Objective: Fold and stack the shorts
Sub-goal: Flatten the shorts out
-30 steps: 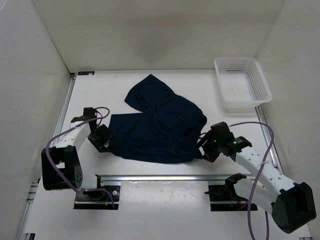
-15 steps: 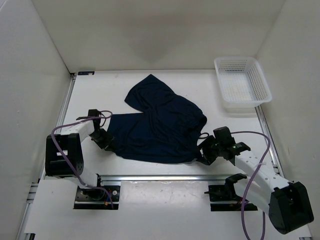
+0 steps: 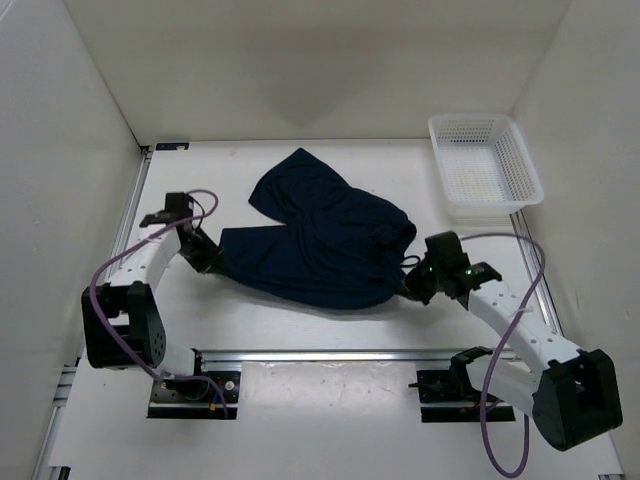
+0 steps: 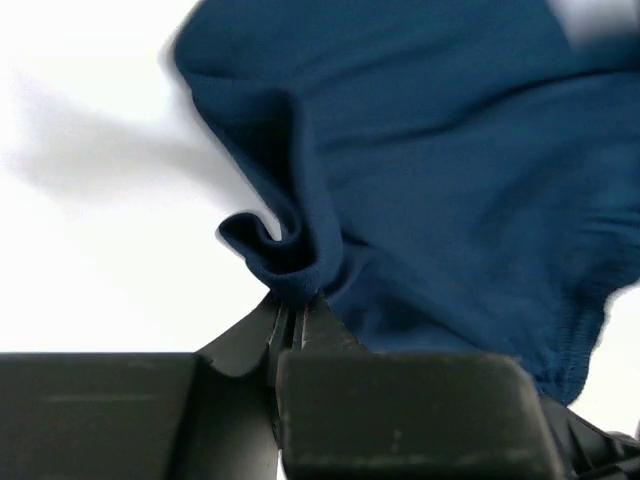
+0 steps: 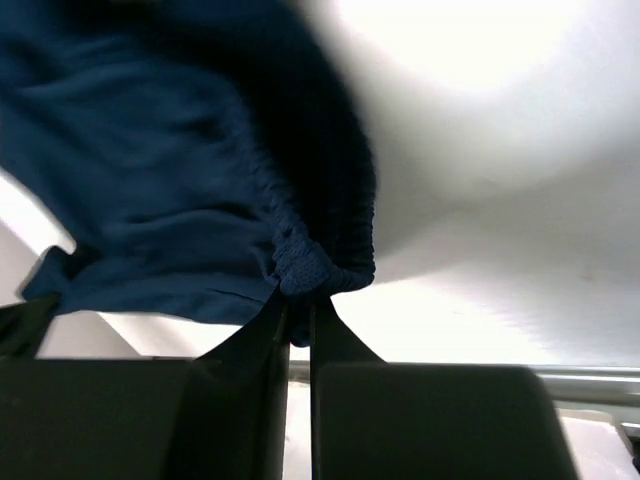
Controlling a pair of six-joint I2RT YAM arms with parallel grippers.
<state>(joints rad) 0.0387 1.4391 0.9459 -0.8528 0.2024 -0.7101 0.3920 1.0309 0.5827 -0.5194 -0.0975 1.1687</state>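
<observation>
White walls (image 3: pixel 300 70) enclose a white table (image 3: pixel 262 322) bearing navy shorts (image 3: pixel 320 250).

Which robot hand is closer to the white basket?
The right gripper, pinching the shorts on the side nearer the basket. The left gripper holds the opposite edge.

We note a rectangular white plastic mesh basket (image 3: pixel 490 208) sitting upright at the far right corner of the flat white table (image 3: pixel 400 170), close to the plain white right wall panel (image 3: pixel 590 150). A silver metal rail (image 3: pixel 330 354) runs crosswise along the table's near edge.
</observation>
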